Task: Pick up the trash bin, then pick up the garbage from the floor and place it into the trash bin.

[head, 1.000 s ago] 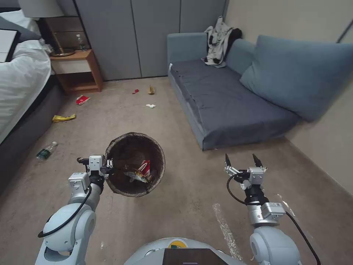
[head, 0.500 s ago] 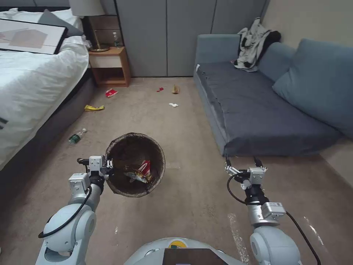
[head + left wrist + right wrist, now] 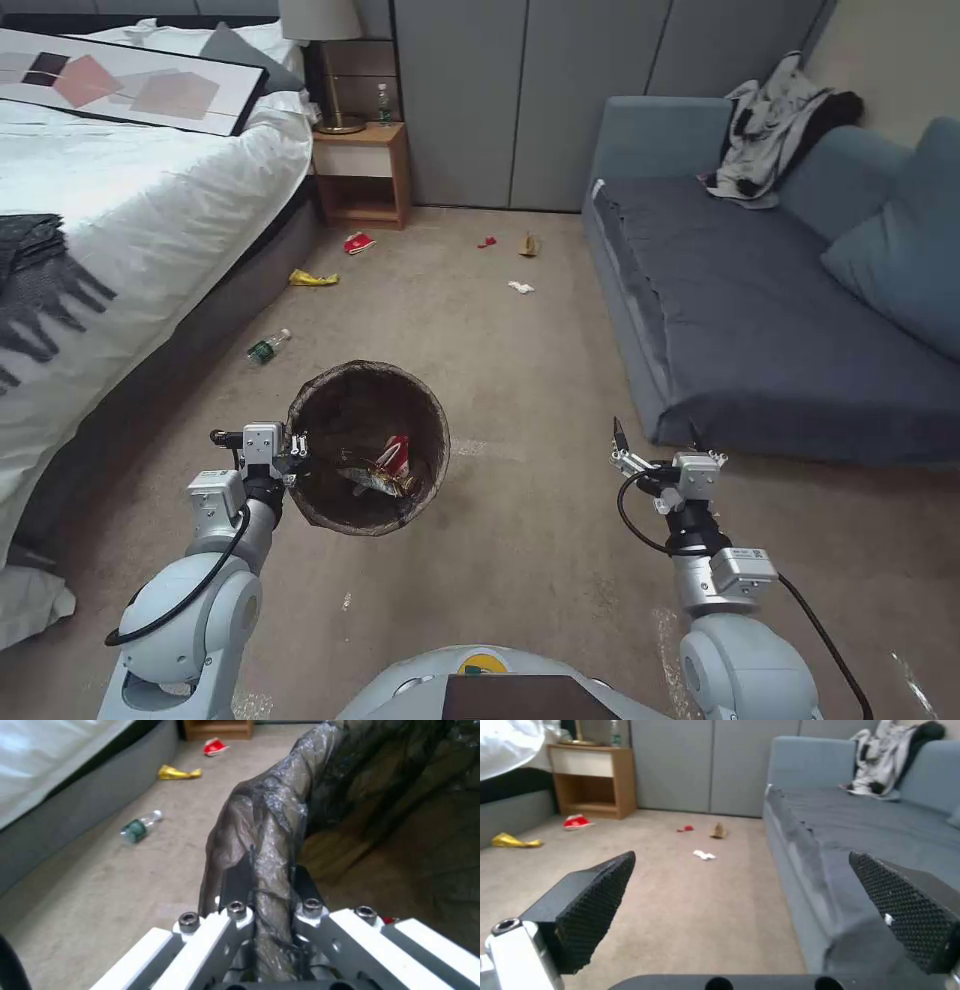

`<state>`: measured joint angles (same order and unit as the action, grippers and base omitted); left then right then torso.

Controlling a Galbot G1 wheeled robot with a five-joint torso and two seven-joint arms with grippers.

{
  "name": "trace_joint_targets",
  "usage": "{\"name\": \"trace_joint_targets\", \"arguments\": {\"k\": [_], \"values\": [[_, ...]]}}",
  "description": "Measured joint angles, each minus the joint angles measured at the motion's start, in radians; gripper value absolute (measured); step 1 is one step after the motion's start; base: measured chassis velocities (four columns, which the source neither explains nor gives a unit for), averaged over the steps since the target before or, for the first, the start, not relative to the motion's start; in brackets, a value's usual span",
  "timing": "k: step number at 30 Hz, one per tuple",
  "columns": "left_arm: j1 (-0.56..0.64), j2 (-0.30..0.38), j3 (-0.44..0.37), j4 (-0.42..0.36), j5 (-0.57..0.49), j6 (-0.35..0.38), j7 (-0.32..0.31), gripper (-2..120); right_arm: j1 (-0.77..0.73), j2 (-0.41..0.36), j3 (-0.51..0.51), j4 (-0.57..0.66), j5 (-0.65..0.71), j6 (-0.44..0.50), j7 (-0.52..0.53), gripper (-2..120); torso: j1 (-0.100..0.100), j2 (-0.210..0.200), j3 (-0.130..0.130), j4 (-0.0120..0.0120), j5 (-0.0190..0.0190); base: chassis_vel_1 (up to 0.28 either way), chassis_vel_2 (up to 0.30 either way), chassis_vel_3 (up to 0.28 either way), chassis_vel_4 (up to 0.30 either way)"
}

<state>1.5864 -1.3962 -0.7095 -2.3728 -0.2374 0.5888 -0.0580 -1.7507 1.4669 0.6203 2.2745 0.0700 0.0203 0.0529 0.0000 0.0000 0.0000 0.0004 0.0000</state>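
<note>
- Bed [image 3: 150, 200]: fills the upper left of the head frame, a framed picture [image 3: 130, 85] lying on it.
- Bottle [image 3: 268, 347]: on the carpet beside the bed, left of centre.
- Left tool [image 3: 298, 452]: lower left of the head frame, clenched on the bin's rim; the left wrist view shows its fingers [image 3: 235, 877] pinching the bag-covered edge.
- Bin [image 3: 368, 447]: held off the floor, just left of centre, mouth towards the camera; a red-and-white packet [image 3: 397, 455] and what looks like a shiny wrapper [image 3: 370, 478] lie inside.
- Yellow wrapper [image 3: 313, 278]: on the floor near the bed's foot, upper left of centre.
- Red packet [image 3: 358, 243]: just beyond it, before the nightstand [image 3: 362, 170].
- Red scrap [image 3: 487, 241], brown paper piece [image 3: 528, 244] and white tissue [image 3: 520, 287]: near one another on the carpet, upper centre, close to the sofa's end.
- Right tool [image 3: 658, 436]: lower right of the head frame, released, its fingers [image 3: 597, 900] spread wide and empty above the carpet by the sofa's front corner.
- Sofa [image 3: 780, 310]: right side, with clothing [image 3: 770, 125] heaped on its back at the upper right.
</note>
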Motion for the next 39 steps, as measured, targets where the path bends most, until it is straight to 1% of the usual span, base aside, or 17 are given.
{"name": "trace_joint_targets", "arguments": {"k": [4,7,13,26,39], "values": [[0.001,0.0,-0.001,0.001,0.004,-0.003,0.0,3,0.005,0.0,0.0,0.001,0.004,-0.005,0.004,100,0.0,0.0,0.0,0.0,0.0,0.026,0.019,0.024,0.023],[0.001,0.001,-0.001,0.001,0.004,-0.004,0.005,3,0.008,0.0,0.001,0.003,0.006,-0.016,0.01,100,0.0,0.0,0.0,-0.0008,0.0,0.0,0.0,0.0,0.0],[0.002,0.002,-0.001,0.0,0.004,-0.004,0.006,3,0.009,0.002,0.008,0.012,0.012,-0.047,0.015,100,0.0,0.0,0.0,-0.0004,0.0,0.0,0.0,0.0,0.0],[0.007,0.005,0.0,-0.011,0.003,-0.005,0.008,3,-0.001,0.004,0.019,0.027,0.024,-0.059,0.016,100,0.0,0.0,0.0,-0.0003,0.0,0.0,0.0,0.0,0.0],[0.012,0.013,-0.006,-0.027,-0.002,-0.005,0.01,3,-0.019,0.019,0.019,0.037,0.018,-0.042,0.018,100,0.0,0.0,0.0,-0.0003,0.0,-0.099,0.101,0.099,-0.098]]}}
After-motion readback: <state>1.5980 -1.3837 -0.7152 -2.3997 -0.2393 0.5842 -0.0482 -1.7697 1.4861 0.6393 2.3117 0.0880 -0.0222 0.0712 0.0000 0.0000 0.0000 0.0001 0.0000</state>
